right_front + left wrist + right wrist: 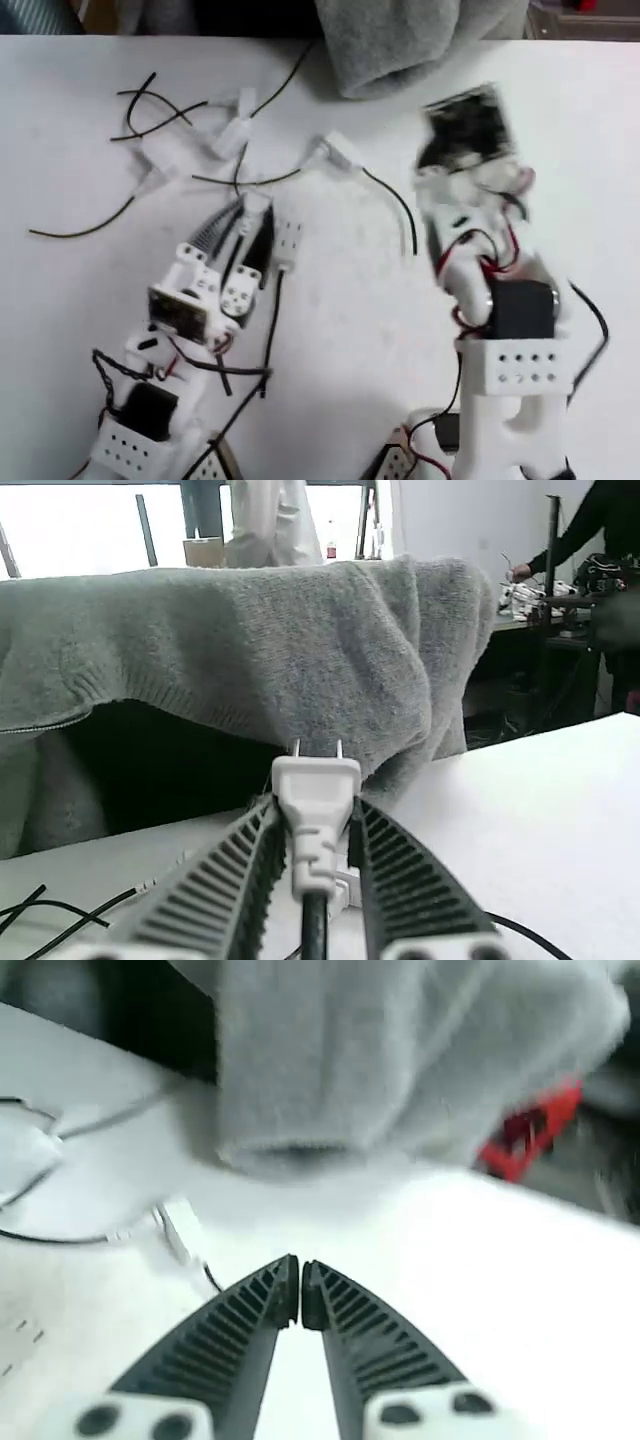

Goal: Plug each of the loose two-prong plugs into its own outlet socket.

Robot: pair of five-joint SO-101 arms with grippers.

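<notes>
My left gripper (312, 825) is shut on a white two-prong plug (315, 790), whose prongs point away from the wrist toward the grey cloth. In the high view that gripper (250, 208) holds the plug (257, 203) just beside a white outlet block (289, 238) at the table's middle. Three white plugs with thin black leads lie further back, each already in an outlet socket. My right gripper (300, 1295) is shut with nothing in it, raised above the table right of centre (465, 130). One of the joined plugs lies to its left.
A grey knitted cloth (400, 40) hangs over the table's back edge. Black wires (150, 110) loop across the back left. A black cable (270, 330) runs from the outlet block toward the front edge. A red object (530, 1130) sits off the table behind.
</notes>
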